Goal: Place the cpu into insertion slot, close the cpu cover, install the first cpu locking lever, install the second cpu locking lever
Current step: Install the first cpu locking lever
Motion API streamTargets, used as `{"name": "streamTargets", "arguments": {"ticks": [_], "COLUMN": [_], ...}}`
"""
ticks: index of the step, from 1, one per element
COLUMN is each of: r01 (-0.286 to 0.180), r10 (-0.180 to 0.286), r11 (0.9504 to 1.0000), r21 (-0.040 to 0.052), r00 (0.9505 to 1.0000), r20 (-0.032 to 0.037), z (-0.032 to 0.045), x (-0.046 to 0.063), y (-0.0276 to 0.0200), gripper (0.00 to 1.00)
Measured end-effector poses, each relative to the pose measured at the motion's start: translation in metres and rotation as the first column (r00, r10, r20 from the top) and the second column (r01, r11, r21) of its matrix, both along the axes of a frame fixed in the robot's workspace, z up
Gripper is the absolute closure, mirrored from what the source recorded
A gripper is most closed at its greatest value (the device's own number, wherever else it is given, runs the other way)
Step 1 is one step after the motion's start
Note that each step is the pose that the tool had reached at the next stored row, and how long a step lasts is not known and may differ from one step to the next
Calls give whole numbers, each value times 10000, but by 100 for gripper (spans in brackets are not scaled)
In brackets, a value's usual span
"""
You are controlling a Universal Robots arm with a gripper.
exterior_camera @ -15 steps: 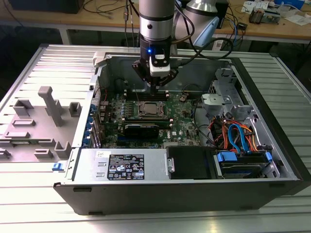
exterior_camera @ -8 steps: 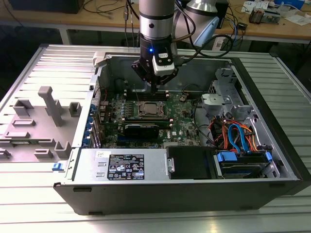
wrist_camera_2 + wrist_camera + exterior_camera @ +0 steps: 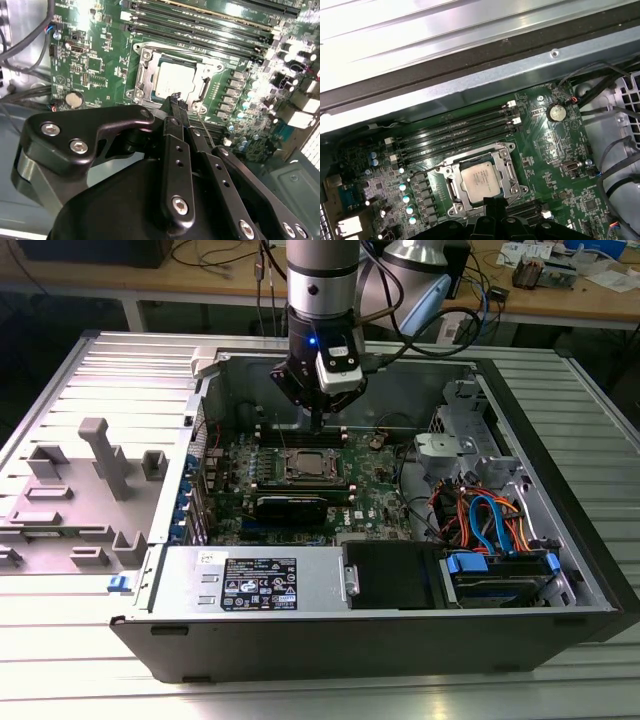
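Note:
The cpu (image 3: 308,466) lies flat in the insertion slot (image 3: 447,172) on the green motherboard, its silvery top showing in both wrist views (image 3: 172,80) (image 3: 480,181). The cpu cover (image 3: 200,65) (image 3: 506,170) lies down flat around it as a silvery frame. My gripper (image 3: 318,423) hangs just above the socket's edge, its black fingers together at the tips (image 3: 175,97) (image 3: 494,201) with nothing seen between them. A thin metal rod (image 3: 205,127), seemingly a locking lever, rises free beside the socket corner close to my fingers.
Long black memory slots (image 3: 455,135) run along one side of the socket. A coin battery (image 3: 556,112) sits nearby. A black card (image 3: 290,505) lies in front of the socket. Cables (image 3: 490,520) and drive bays fill the exterior view's right, and case walls (image 3: 210,400) enclose the board.

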State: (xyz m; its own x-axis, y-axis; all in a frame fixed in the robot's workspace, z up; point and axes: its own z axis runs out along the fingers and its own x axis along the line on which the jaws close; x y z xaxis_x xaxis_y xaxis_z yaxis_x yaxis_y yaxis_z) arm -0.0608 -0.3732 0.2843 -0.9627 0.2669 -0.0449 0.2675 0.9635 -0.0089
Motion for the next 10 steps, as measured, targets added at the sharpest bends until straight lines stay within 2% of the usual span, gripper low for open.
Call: {"name": "streamTargets", "arguments": {"ticks": [6, 10], "r01": [-892, -979], "r10": [892, 979], "r11": [9960, 9952], "r21": [0, 0], "r00": [9960, 9952], "r20": [0, 0], "z": [0, 0], "x": [0, 0], "y": [0, 0], "gripper": [89, 89]}}
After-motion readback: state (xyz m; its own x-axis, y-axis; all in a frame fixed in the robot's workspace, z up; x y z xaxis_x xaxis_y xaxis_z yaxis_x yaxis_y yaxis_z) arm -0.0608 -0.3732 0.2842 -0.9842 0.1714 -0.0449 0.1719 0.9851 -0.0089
